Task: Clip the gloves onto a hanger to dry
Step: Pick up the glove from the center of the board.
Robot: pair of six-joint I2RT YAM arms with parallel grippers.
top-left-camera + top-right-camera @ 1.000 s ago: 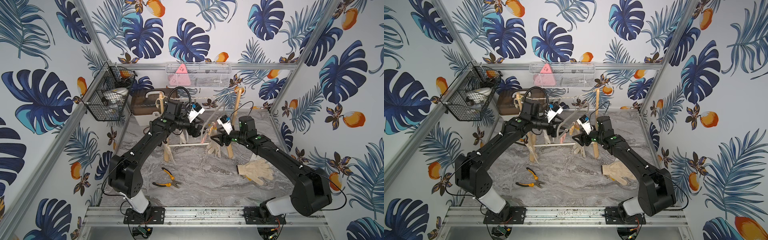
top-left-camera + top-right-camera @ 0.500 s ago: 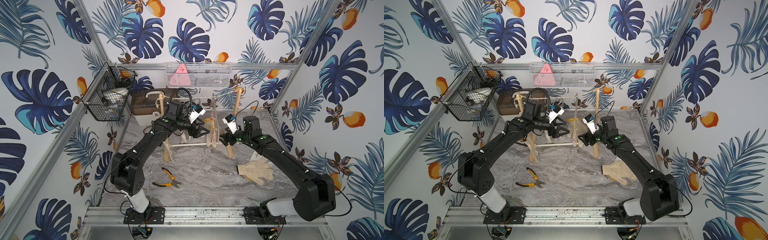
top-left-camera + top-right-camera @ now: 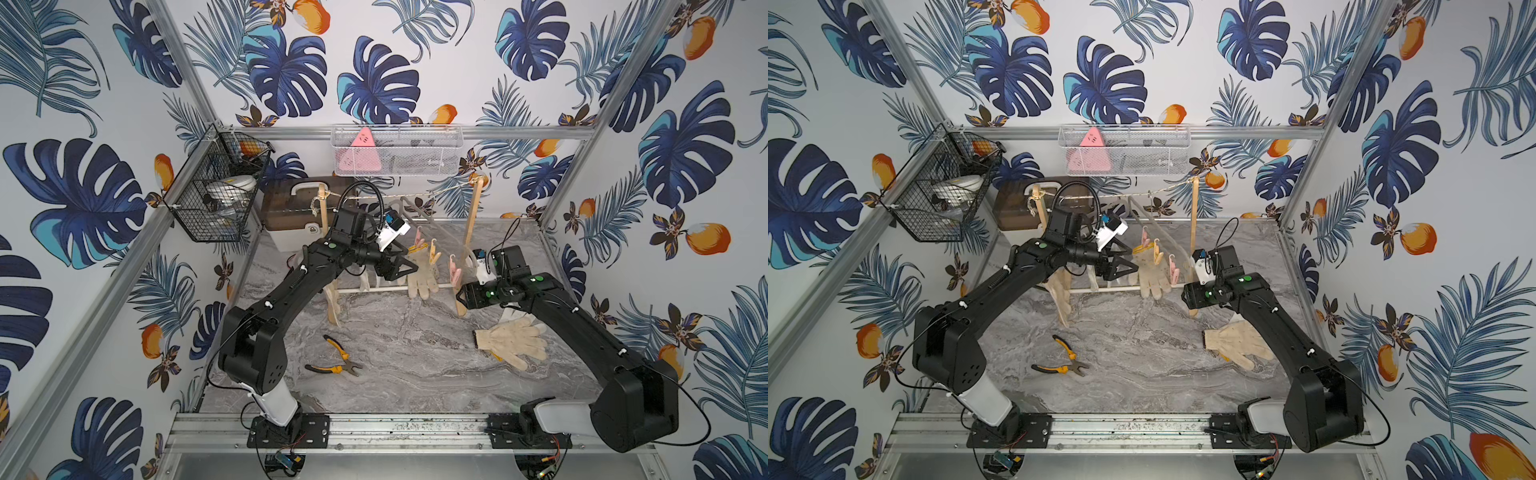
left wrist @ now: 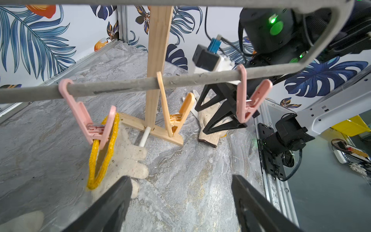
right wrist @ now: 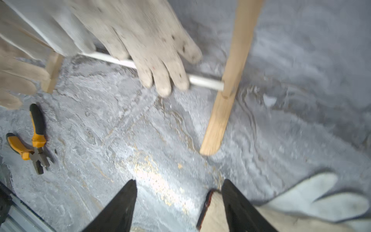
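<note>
Grey marbled table (image 3: 395, 386) carries pliers (image 3: 343, 365), loose gloves (image 3: 513, 340), 1 wooden rack (image 3: 473, 220).

table (image 3: 415, 332) centre open; rack (image 3: 472, 232), clipped glove (image 3: 422, 278) behind, pliers (image 3: 337, 369) beside.

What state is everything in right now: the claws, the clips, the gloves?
Left end effector: open, empty.
Right end effector: open, near the loose gloves.
Yellow-cuffed glove: hanging, clipped by a pink clip.
Orange clip: shut, empty.
Loose gloves: lying flat, unclipped.
Pliers: lying flat, untouched.
</note>
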